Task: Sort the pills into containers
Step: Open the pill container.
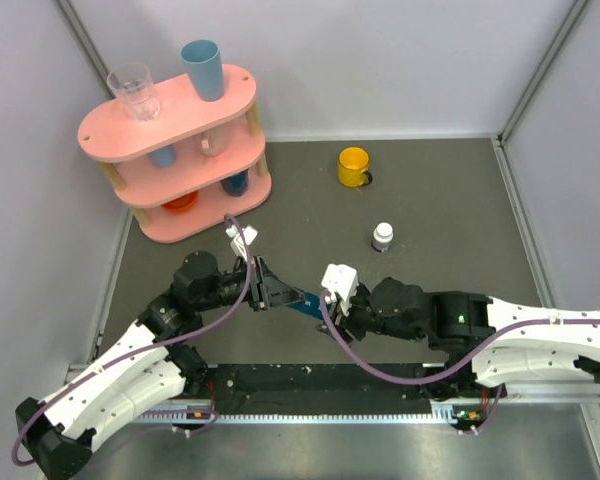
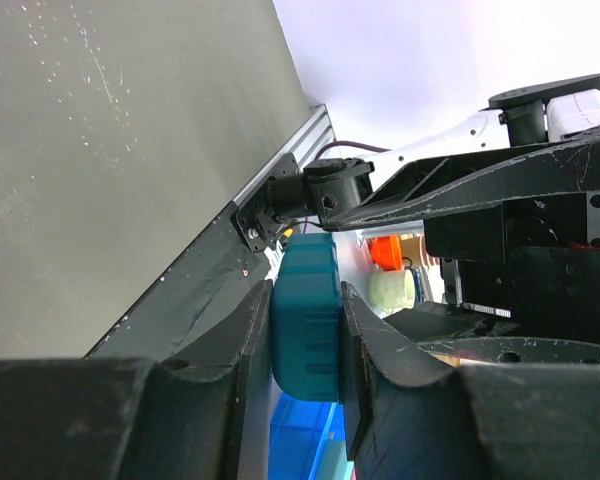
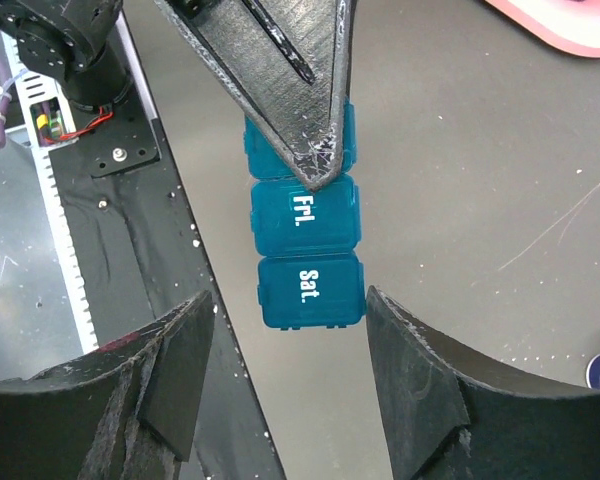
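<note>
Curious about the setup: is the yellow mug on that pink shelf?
No, the yellow mug stands on the table, away from the pink shelf.

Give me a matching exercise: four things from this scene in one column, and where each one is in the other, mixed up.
Things:
1. pill box
2. mug
3. white bottle
4. clear glass

Places:
A. on top of the pink shelf
B. clamped in the left gripper
C. on the table, by the back wall
D. on the table, near its middle

Pairs: 1-B, 2-C, 3-D, 4-A
</note>
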Controlling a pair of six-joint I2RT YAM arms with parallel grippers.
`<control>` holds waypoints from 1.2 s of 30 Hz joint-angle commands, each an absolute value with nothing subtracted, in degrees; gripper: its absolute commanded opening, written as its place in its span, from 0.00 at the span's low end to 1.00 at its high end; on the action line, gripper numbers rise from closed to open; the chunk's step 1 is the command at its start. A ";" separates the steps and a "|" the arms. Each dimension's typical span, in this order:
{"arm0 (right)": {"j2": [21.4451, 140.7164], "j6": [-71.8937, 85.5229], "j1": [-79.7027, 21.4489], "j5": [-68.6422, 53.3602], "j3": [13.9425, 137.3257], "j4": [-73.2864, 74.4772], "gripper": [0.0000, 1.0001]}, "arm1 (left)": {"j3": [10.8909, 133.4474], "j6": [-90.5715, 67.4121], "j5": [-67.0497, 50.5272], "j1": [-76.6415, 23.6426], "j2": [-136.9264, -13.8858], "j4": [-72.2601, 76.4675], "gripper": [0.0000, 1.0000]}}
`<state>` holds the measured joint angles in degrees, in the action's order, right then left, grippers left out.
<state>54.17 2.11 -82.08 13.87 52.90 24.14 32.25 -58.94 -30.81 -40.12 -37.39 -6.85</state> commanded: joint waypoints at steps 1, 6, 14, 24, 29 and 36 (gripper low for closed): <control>54.23 1.76 -82.97 16.26 52.91 22.76 0.61 | 33.14 -60.20 -31.90 -40.17 -37.18 -2.64 0.00; 55.11 1.67 -82.97 16.79 52.91 22.50 0.59 | 32.34 -61.52 -32.87 -40.25 -37.09 -1.06 0.00; 56.60 0.79 -82.97 18.10 53.35 22.41 0.61 | 31.99 -62.14 -34.10 -40.25 -37.27 -0.53 0.00; 55.11 0.26 -82.97 18.54 53.70 21.88 0.63 | 30.85 -61.88 -34.89 -40.25 -38.06 -0.53 0.00; 54.06 0.26 -82.97 17.40 53.61 21.53 0.64 | 30.50 -61.79 -35.07 -40.25 -38.06 -0.53 0.00; 54.05 0.26 -82.88 16.53 53.26 21.36 0.49 | 30.67 -61.70 -35.07 -40.25 -38.06 -0.53 0.00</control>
